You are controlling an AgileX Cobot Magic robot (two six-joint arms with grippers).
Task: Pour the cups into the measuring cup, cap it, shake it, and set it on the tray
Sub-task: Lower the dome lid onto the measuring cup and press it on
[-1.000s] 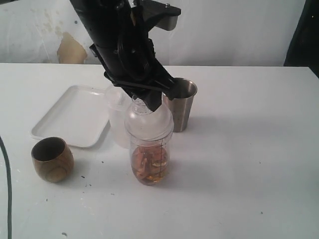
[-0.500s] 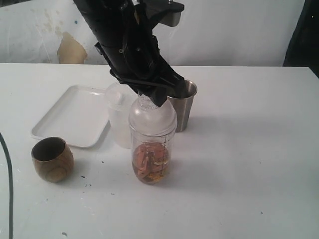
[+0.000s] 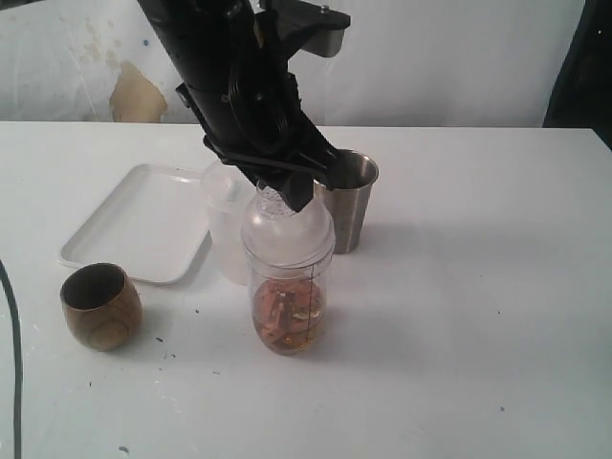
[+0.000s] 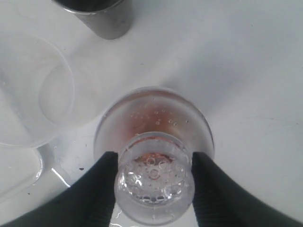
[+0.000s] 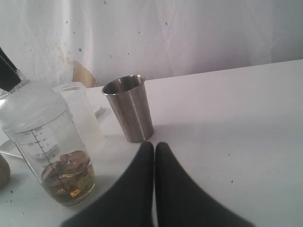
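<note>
Showing "MAX" above its scale, the measuring cup [image 5: 49,156] is standing on the table [image 3: 459,287] near the tray [image 3: 134,225]. The left gripper [image 4: 154,177] is clamping its dome cap [image 3: 287,234], now slightly lower and leftward than before, and the right gripper [image 5: 155,147] is resting closed, empty.

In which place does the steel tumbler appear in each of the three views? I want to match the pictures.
Exterior view: the steel tumbler stands just behind the capped measuring cup, to its right.
Left wrist view: only part of its rim and wall shows, cut by the picture's edge.
Right wrist view: it stands whole beyond the shut right claw.
Shared landmark: the measuring cup, in all three views.
</note>
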